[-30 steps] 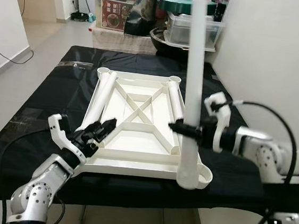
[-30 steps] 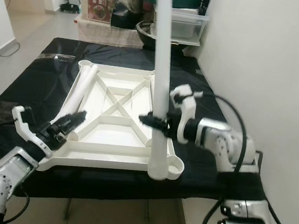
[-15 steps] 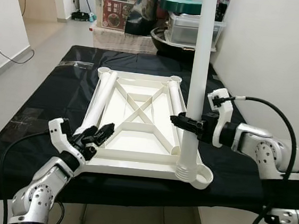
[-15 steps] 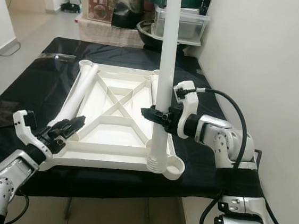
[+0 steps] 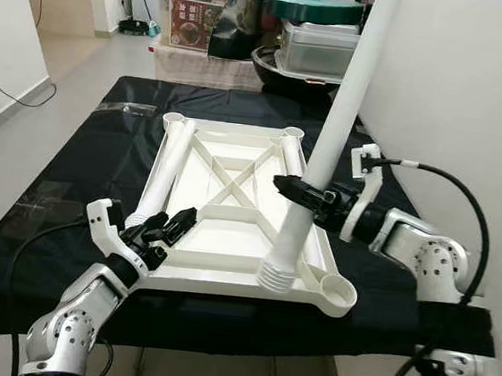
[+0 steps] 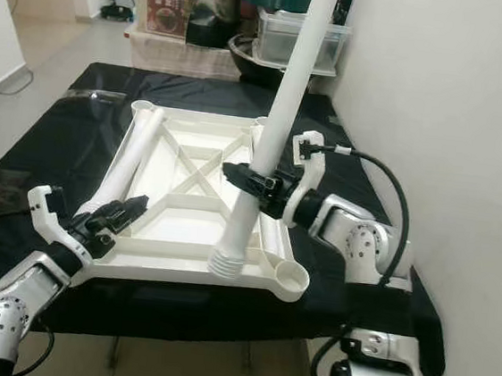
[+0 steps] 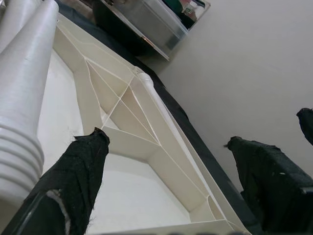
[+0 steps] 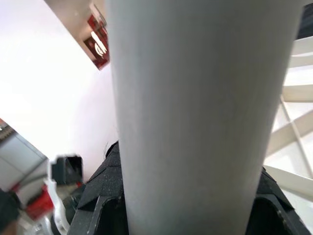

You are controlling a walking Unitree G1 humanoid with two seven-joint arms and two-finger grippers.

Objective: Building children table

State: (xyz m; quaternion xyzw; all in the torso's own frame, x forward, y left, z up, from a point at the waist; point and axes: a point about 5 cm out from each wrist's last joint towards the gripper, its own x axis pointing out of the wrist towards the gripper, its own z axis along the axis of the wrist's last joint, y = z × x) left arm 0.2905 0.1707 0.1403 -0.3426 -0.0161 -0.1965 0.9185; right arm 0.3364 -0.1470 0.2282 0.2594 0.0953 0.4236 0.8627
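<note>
- On the desk (image 5: 76, 147), on a black cloth, the white tabletop (image 5: 230, 213) lies upside down with its ribs up; it has not moved compared with a second ago.
- Two legs lie flat inside the tabletop, one along its left edge (image 5: 164, 174) and one along its right edge (image 5: 291, 161), both in the same place as before.
- A third leg (image 5: 327, 151) has changed most: one second ago it stood upright with its ribbed end close to the near right corner socket (image 5: 340, 293); now it leans, top toward the wall, and the ribbed end has swung left and hangs above the near rim, beside the socket and not in it.
- Right pincer (image 5: 302, 193) is closed on this leg at about mid-height, and its arm has reached further over the tabletop.
- Left pincer (image 5: 174, 222) rests at the near left corner with its fingers apart, holding nothing; it moved very little.
- My judgement: the leg is now further from being seated, so it must be stood up again and brought over the socket before it is pressed in.
</note>
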